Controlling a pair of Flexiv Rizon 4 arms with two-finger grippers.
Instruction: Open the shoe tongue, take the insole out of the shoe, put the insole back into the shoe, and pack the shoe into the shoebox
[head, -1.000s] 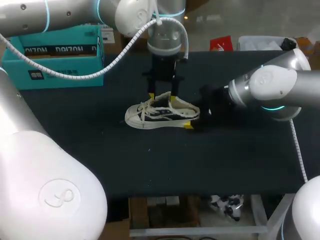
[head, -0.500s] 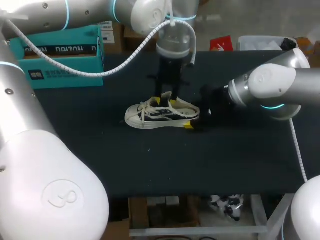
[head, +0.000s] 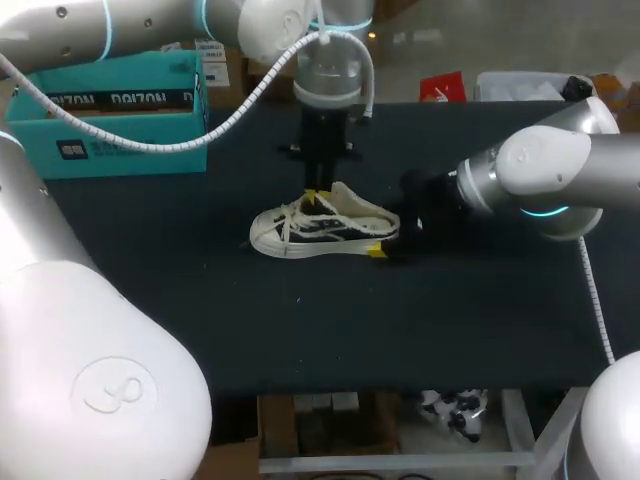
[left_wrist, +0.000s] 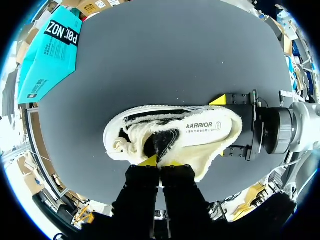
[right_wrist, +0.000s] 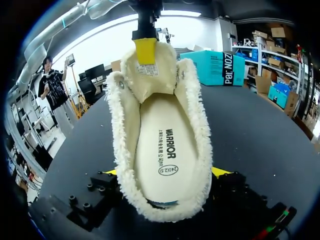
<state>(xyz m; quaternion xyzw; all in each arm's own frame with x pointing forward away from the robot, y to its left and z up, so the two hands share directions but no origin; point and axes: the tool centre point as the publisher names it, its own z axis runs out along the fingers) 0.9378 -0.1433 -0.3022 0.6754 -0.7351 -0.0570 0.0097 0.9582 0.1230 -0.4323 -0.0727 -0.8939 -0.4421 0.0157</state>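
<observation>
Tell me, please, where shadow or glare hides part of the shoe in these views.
Head view: the right gripper blends into the dark table. Left wrist view: the shoe looks well lit ahead of the left gripper. Right wrist view: the insole is evenly lit, no glare.

The left arm comes down from above, left gripper (head: 322, 192) pointing straight down, fingers (left_wrist: 150, 161) pinched on the shoe tongue (right_wrist: 149, 75). The right gripper (right_wrist: 165, 172) lies low and slants down, fingers spread wide, apparently clamping the shoe (head: 320, 228) at its heel.

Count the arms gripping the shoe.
2. The left arm's fingers pinch the tongue from above; the right arm's fingers clamp the shoe at its heel, from both sides.
</observation>
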